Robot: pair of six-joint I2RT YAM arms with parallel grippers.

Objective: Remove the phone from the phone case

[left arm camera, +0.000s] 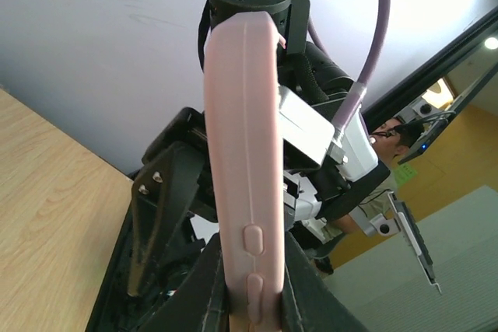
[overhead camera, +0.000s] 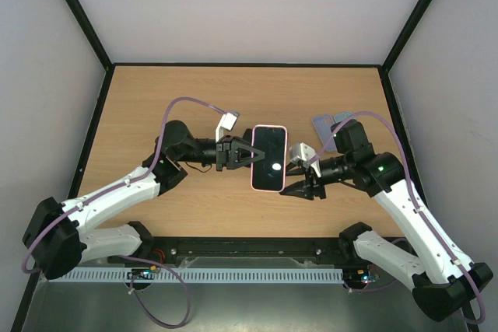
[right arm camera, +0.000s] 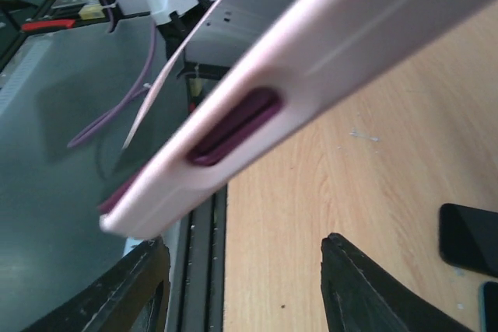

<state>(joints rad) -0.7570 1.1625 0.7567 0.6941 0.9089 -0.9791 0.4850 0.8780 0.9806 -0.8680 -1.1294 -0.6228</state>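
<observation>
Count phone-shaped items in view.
3: pink-cased phone mid-table, clamped in the left hand; a greyish slab and a second slab on the table behind the right arm, partly covered by it. More could be hidden.

You have a pale pink phone case (left arm camera: pixel 241 153) round a black phone (overhead camera: pixel 269 153). The tabletop (overhead camera: pixel 171 83) is light wood grain. Your left gripper (overhead camera: pixel 247 155) and right gripper (overhead camera: pixel 294 184) are black, the cables (overhead camera: pixel 187 99) purple, the arm links (overhead camera: pixel 117 192) white.

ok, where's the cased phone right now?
Top view: the cased phone is held over mid-table between the arms, its left edge clamped in the left pincer; the right pincer sits open at its near right corner.
</observation>
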